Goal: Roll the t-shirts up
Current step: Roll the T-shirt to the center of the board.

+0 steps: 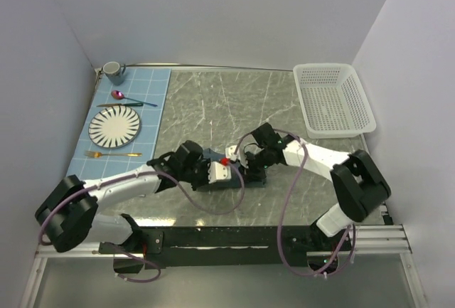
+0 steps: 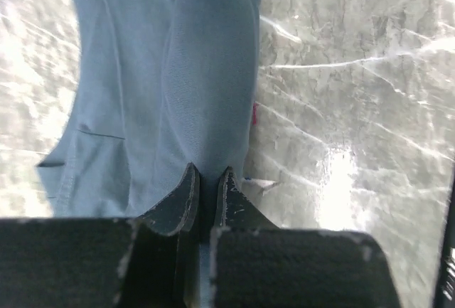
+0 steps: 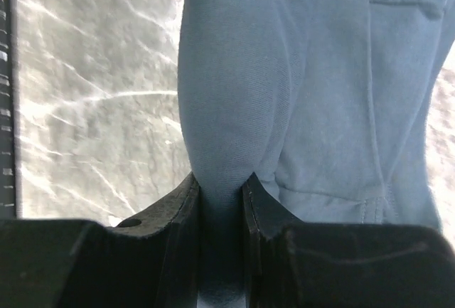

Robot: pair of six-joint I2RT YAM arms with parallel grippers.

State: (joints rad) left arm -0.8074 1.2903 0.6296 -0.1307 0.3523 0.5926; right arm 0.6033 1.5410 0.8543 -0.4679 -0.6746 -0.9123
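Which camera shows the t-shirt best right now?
Right wrist view: the t-shirt fills most of the frame, its fold pinched in the right gripper. Left wrist shows much the same, narrower. From above it is nearly all hidden.

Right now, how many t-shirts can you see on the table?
1. The t-shirt lies at the near middle of the table, with the left gripper and the right gripper each shut on a fold of it. Another could be hidden under it.

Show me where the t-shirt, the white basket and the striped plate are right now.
t-shirt (image 3: 234,94): right wrist view, on the rolled fold.
white basket (image 1: 333,105): top external view, on its bare mesh floor.
striped plate (image 1: 114,126): top external view, on its centre.
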